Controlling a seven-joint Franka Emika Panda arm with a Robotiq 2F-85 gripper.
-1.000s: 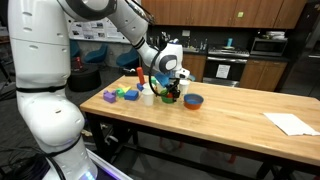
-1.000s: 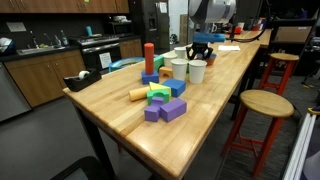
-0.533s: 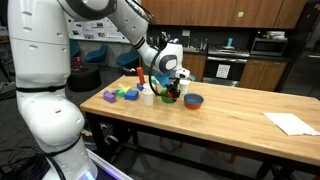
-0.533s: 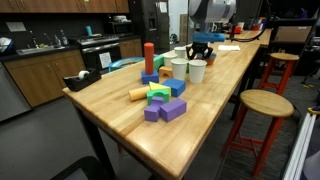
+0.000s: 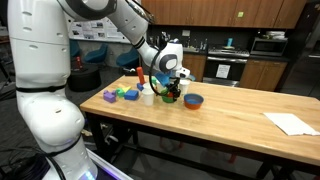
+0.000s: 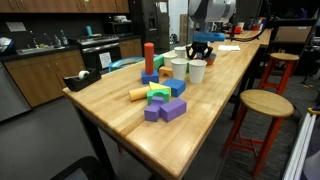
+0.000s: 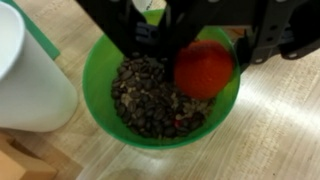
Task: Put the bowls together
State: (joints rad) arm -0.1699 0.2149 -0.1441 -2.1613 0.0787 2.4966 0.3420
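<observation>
In the wrist view the green bowl [image 7: 120, 60] sits on the wooden table and holds dark small pieces. My gripper [image 7: 205, 45] comes in from the top and is shut on an orange ball [image 7: 205, 68], holding it just over the right inner side of the green bowl. In an exterior view my gripper [image 5: 172, 86] hangs low over the green bowl [image 5: 173, 99], and the blue bowl [image 5: 193, 100] stands on the table just beside it. My gripper [image 6: 202, 48] also shows behind the white cups.
Two white cups [image 5: 150, 96] [image 6: 188, 70] stand close beside the green bowl; one fills the left edge of the wrist view [image 7: 25, 75]. A red cylinder [image 6: 149, 58] and coloured toy blocks [image 6: 160, 100] lie further along. A white paper [image 5: 291, 123] lies at the far end.
</observation>
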